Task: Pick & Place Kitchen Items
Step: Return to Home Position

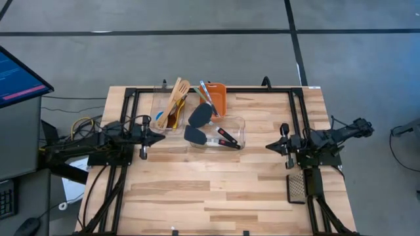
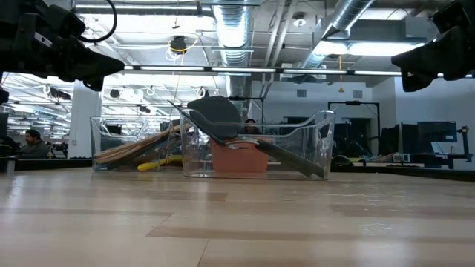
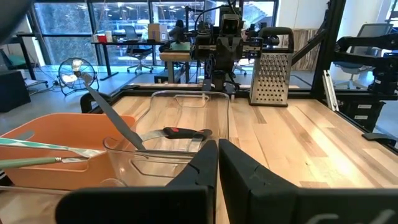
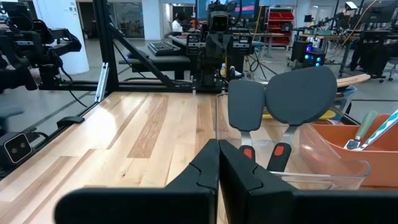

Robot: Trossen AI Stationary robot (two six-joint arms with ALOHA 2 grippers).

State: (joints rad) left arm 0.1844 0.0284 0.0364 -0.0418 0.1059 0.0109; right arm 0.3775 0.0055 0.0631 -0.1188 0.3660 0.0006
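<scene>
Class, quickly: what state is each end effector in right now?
Left end effector: closed, holding nothing.
Right end effector: closed, holding nothing.

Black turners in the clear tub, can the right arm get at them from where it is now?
Probably yes. The turners lean in an open-topped tub, heads above its rim, and only bare table lies between it and the shut right pincer.

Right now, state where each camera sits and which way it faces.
High: overhead, straight down on the table; both arms, left tool and right tool, show.
Low: table-top height, level across at the clear tubs; arms enter at upper corners.
Left wrist: on left arm, facing the right arm; own shut tool shows.
Right wrist: facing the left arm; own shut tool shows.
Both wrist views share the orange bin.
</scene>
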